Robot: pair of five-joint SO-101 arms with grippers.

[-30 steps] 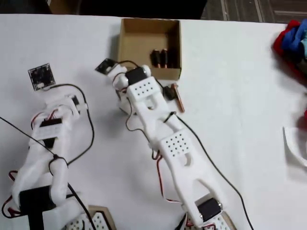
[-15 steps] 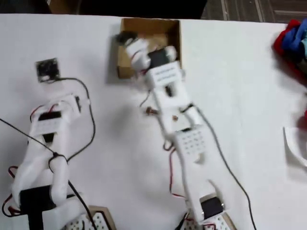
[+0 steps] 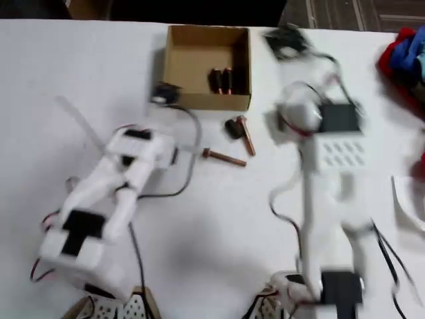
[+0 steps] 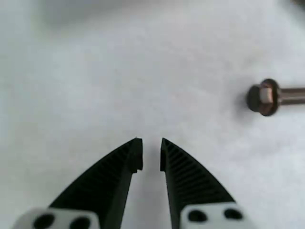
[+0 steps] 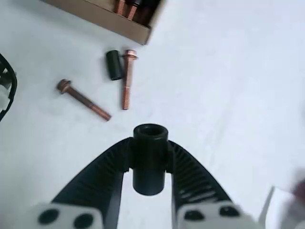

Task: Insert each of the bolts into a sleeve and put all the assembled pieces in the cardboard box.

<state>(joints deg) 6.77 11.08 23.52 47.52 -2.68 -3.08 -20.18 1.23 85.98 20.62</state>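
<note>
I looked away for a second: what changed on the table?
The right hand swung from over the box off to the right, holding a sleeve. The left hand moved up to the loose bolt. The box and its two pieces stayed put.

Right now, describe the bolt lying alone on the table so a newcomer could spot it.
Find the cardboard box at the far side of the table; two copper bolts lie in front of it. The lone bolt is the one farther from the box, lying crosswise with bare table around it, whereas the other bolt lies beside a black sleeve.
</note>
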